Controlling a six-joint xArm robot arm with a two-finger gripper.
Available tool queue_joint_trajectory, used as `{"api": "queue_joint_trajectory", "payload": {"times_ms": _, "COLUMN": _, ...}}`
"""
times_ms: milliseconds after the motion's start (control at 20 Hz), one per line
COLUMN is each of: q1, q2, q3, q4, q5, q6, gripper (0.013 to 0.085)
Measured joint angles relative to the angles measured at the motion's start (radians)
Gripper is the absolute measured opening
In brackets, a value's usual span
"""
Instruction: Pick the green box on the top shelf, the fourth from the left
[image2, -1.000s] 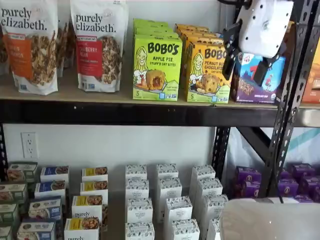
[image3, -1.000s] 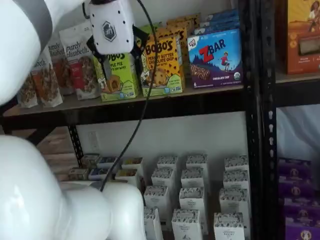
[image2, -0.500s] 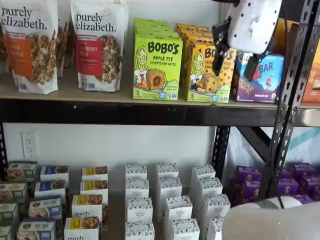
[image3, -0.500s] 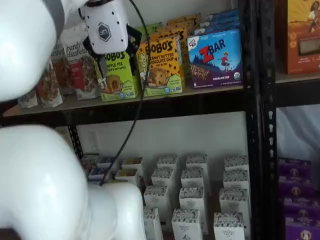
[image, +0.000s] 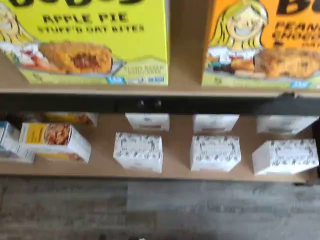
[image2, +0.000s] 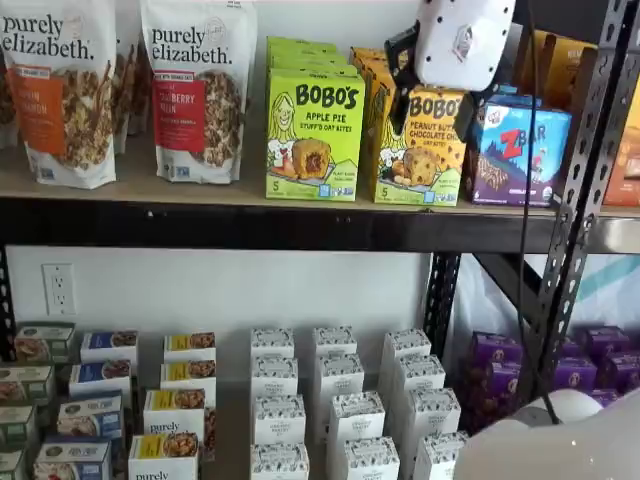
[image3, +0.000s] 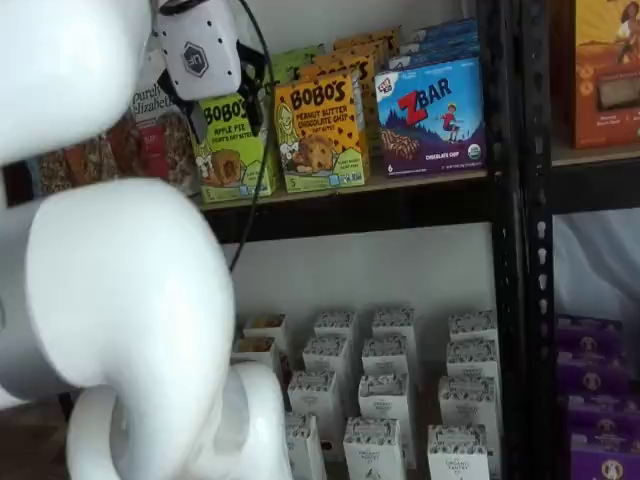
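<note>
The green box (image2: 314, 135) stands upright at the front edge of the top shelf (image2: 220, 222), facing out, with more green boxes lined up behind it; it also shows in the other shelf view (image3: 233, 148) and fills one upper corner of the wrist view (image: 90, 42). Just beside the green box on one side stands the orange box (image2: 415, 150), with a narrow bare strip of shelf between them, plain in the wrist view; on its other side, a little farther off, stand the granola bags (image2: 198, 90). Beyond the orange box is the blue Zbar box (image2: 518, 150). The gripper (image2: 425, 95) hangs in front of the orange box's upper part in a shelf view, its white body above and one black finger (image2: 402, 105) dark against the box; in the other shelf view the gripper (image3: 225, 118) sits in front of the green box's top. It touches nothing, and whether its fingers are spread or closed I cannot tell. Below the top shelf, rows of small white cartons (image2: 342, 415) stand on the lower shelf.
</note>
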Motion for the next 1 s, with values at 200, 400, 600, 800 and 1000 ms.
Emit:
{"api": "queue_joint_trajectory", "payload": {"times_ms": 200, "q1": 0.032, "q2": 0.034, "q3": -0.013, "q4": -0.038, "q5": -0.047, "q6": 0.031, "gripper": 0.085}}
{"api": "queue_joint_trajectory", "payload": {"times_ms": 400, "q1": 0.043, "q2": 0.066, "q3": -0.025, "q4": -0.054, "q5": -0.087, "q6": 0.045, "gripper": 0.085}}
{"api": "queue_joint_trajectory", "payload": {"times_ms": 600, "q1": 0.048, "q2": 0.091, "q3": -0.032, "q4": -0.055, "q5": -0.132, "q6": 0.051, "gripper": 0.085}}
{"api": "queue_joint_trajectory", "payload": {"times_ms": 800, "q1": 0.048, "q2": 0.105, "q3": -0.032, "q4": -0.042, "q5": -0.18, "q6": 0.05, "gripper": 0.085}}
{"api": "queue_joint_trajectory", "payload": {"times_ms": 1000, "q1": 0.061, "q2": 0.123, "q3": -0.041, "q4": -0.04, "q5": -0.199, "q6": 0.062, "gripper": 0.085}}
